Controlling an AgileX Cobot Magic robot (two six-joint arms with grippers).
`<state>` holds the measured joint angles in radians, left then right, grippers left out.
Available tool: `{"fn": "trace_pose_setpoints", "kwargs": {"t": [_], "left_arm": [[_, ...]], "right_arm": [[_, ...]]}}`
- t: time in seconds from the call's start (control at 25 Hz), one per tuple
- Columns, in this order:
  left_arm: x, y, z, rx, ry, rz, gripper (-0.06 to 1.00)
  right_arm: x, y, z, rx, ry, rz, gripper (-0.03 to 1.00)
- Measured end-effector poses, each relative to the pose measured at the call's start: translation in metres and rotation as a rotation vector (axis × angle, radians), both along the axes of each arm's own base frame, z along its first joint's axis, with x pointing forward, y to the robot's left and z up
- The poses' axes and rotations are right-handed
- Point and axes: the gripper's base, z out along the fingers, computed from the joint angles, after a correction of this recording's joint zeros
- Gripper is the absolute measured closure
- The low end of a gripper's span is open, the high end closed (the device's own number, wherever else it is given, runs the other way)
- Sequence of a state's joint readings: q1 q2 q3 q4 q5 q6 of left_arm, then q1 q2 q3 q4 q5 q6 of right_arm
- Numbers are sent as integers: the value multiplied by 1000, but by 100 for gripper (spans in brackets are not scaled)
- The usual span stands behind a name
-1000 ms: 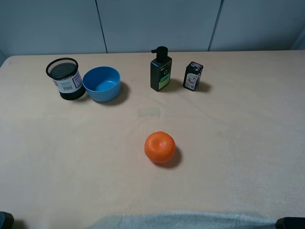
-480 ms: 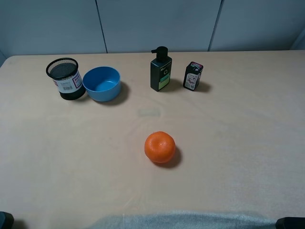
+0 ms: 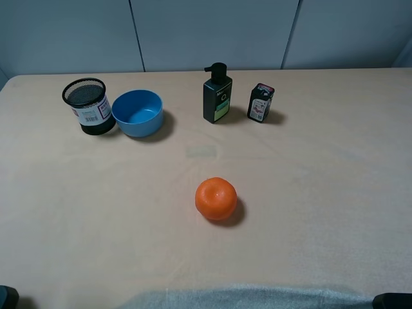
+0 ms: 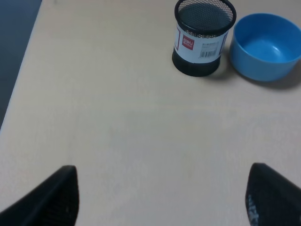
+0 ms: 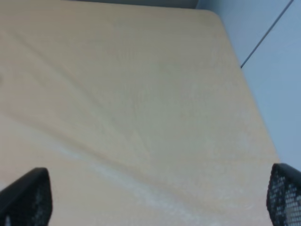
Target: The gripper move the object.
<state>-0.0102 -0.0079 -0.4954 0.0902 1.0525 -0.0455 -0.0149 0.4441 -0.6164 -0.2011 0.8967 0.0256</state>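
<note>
The bottle [image 3: 261,102] is stood upright at the far side of the table [image 3: 335,193], right of centre, just beside the taller pump bottle [image 3: 217,94] but apart from it. No contact w/ either tool is seen, so the move is judged not yet begun. The gap to the pump bottle is narrow, so an approach from the free right side is judged safer; a knock on the neighbour could tip it.

An orange [image 3: 216,199] is set nearer, mid-table, well apart. A blue bowl [image 3: 138,112] and mesh cup [image 3: 89,105] are placed far left, touching or nearly so.

The right tool [image 5: 155,197] is held over bare table near the right edge, fingers spread wide, nothing between; the bottle isn't in its view. The left tool [image 4: 162,197] is likewise held wide apart and empty, facing cup and bowl. Being closer, the right tool is judged the likelier one for the pick.
</note>
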Motion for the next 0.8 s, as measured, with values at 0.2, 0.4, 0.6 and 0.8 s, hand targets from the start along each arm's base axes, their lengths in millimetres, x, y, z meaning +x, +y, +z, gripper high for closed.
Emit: {"fn": "trace_pose_setpoints", "kwargs": {"t": [0.2, 0.4, 0.6, 0.8], "left_arm": [[0, 0, 0, 0, 0, 0, 15], [0, 0, 0, 0, 0, 0, 15], [0, 0, 0, 0, 0, 0, 15], [0, 0, 0, 0, 0, 0, 15]], "right_arm": [[-18, 0, 0, 35, -47, -30, 27], [-38, 0, 0, 50, -109, -43, 27], [-54, 1, 1, 63, -183, -40, 27], [-53, 4, -11, 102, -161, -22, 27]]}}
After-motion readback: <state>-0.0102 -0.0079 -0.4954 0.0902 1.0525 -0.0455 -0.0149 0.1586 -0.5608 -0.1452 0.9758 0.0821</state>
